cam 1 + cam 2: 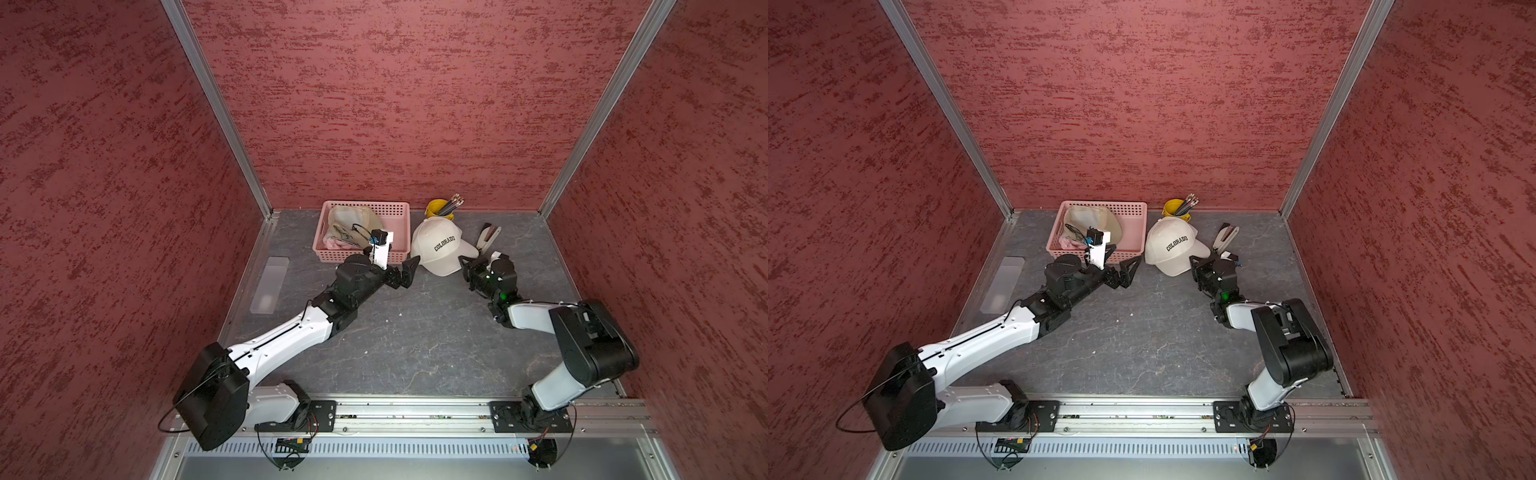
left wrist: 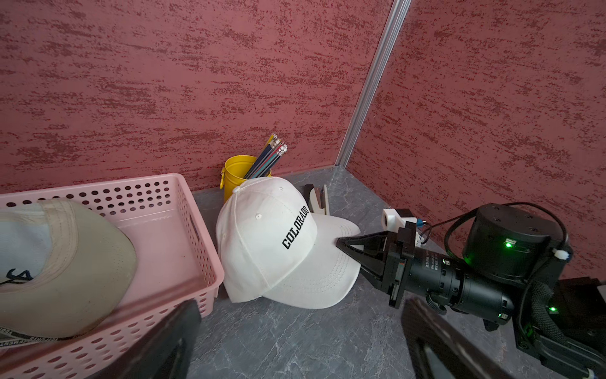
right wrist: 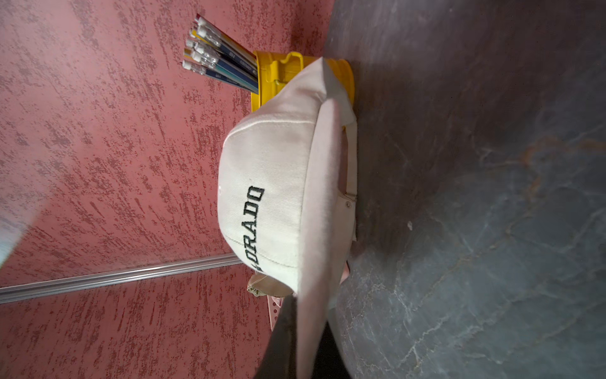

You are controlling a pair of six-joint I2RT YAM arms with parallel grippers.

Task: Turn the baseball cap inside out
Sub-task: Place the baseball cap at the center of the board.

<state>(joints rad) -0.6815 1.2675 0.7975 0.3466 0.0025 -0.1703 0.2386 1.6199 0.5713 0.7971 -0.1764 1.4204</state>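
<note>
A white baseball cap (image 1: 436, 245) (image 1: 1173, 247) with black COLORADO lettering sits crown up, right side out, at the back middle of the table. My right gripper (image 1: 463, 262) (image 1: 1194, 262) is shut on the edge of its brim. In the right wrist view the brim (image 3: 314, 229) runs edge-on between my right gripper (image 3: 306, 328) jaws. My left gripper (image 1: 409, 269) (image 1: 1128, 270) stands open just left of the cap, beside the basket, touching nothing. The left wrist view shows the cap (image 2: 272, 242) ahead of my left gripper (image 2: 301, 341), whose wide-apart jaws have bare table between them.
A pink basket (image 1: 399, 216) holding a beige cap (image 1: 353, 222) stands left of the white cap. A yellow cup (image 1: 434, 208) of pencils is behind it. A stapler (image 1: 487, 240) lies to its right. A clear plastic strip (image 1: 270, 284) lies by the left wall.
</note>
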